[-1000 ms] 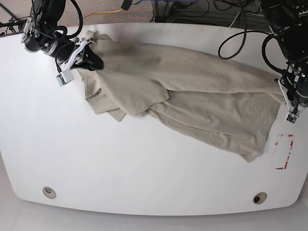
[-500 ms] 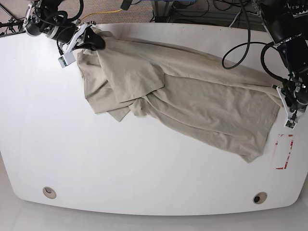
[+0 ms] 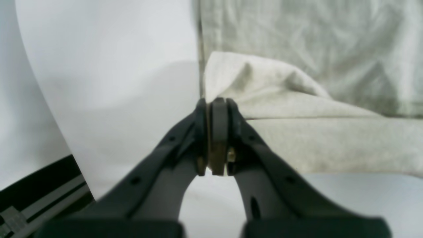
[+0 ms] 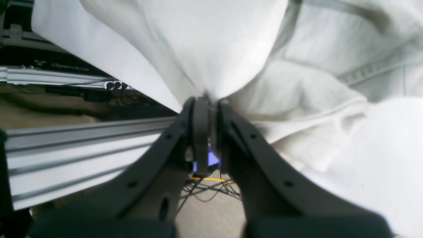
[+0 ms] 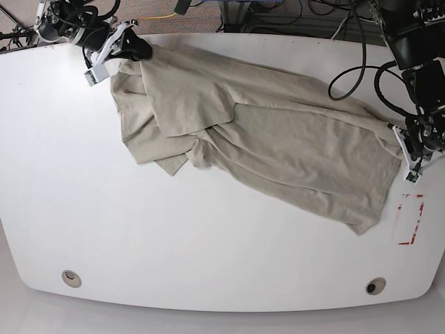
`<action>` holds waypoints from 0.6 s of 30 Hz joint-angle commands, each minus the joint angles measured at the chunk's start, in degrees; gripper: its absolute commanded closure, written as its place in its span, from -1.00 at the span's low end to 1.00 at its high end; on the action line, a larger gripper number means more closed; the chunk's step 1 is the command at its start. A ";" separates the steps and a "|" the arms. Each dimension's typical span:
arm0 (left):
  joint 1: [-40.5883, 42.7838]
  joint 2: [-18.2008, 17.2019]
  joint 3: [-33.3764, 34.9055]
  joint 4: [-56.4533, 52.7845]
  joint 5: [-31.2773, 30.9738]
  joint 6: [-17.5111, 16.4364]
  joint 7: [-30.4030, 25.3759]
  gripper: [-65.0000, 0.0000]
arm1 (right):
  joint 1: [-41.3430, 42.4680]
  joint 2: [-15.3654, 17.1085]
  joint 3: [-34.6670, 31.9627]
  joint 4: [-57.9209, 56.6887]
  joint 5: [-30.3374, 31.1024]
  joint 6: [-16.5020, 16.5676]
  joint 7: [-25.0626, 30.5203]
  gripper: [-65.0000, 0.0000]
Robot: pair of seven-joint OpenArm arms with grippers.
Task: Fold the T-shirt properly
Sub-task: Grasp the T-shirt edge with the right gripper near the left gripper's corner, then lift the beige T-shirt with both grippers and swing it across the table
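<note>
The T-shirt (image 5: 264, 139), soft khaki-beige cotton creased all over, is lying stretched slantwise across the smooth white table (image 5: 208, 264), bunching into overlapping folds at its far left end and running flatter toward its right edge. The right gripper (image 4: 206, 99) is pinching a puckered gather of cloth at the shirt's far left corner, its dark jaws pressing together on the fabric. The left gripper (image 3: 216, 100) is clamping a folded, hemmed corner at the shirt's right edge, jaws tight on the cloth.
</note>
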 commanded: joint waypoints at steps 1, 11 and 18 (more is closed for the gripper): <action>-1.35 -1.18 -0.41 2.16 -0.13 0.14 -0.50 1.00 | 1.34 0.90 0.38 1.17 1.22 0.36 0.84 0.91; -6.01 4.27 -0.58 8.05 0.05 0.14 -0.68 1.00 | 16.02 2.92 2.57 -0.85 -1.86 0.36 0.40 0.91; -10.06 8.22 -0.23 8.05 0.05 0.14 -0.50 1.00 | 28.59 6.00 2.49 -9.03 -7.39 0.36 0.40 0.91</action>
